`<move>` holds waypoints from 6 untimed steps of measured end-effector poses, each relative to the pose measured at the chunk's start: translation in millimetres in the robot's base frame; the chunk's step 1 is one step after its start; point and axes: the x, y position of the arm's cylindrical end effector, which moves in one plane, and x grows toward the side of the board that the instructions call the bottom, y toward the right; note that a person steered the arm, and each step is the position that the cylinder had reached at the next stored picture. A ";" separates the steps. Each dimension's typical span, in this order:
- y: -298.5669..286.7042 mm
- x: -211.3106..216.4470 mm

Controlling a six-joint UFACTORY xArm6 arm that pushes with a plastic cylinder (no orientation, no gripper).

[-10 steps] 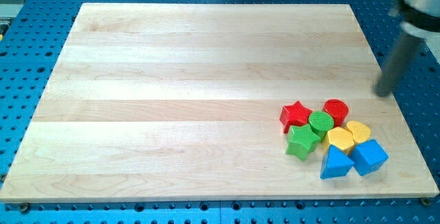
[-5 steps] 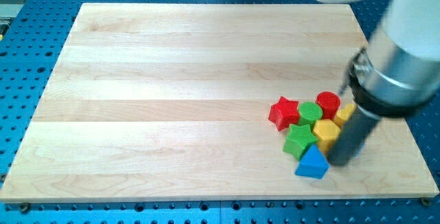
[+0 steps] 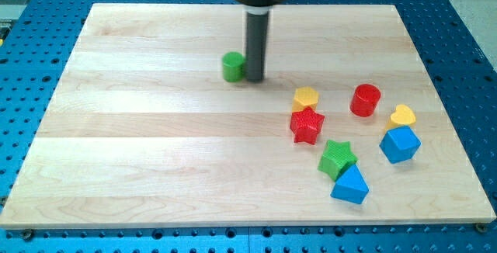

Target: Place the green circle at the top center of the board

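Board: a pale wooden board on a blue perforated table; the left half holds no blocks.
Green circle: the green circle sits in the upper middle of the board, slightly left of centre and a little below the top edge.
My tip: my tip rests on the board just right of the green circle, touching or nearly touching its right side. The rod has no jaws and grasps nothing; it can only push.
Step in hand: I judge the circle is near its goal but needs to go up toward the top edge and slightly right.
How to do it well: pushing from where I stand would send it left, the wrong way. I should circle round to its lower left side without brushing it, then push gently up and a little right, through its middle so it does not roll off sideways, and stop short of the board's edge.
Other blocks: to the right, well apart from the circle, lie a yellow hexagon, red star, green star, blue triangle, red cylinder, a yellow heart and a blue cube-like block. None stands in the path.
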 end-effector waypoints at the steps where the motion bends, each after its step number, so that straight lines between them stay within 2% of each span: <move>1: -41.8 0.4; 2: -69.9 38.0; 3: -104.2 -20.7; 4: -31.4 -71.3; 6: -108.7 -25.9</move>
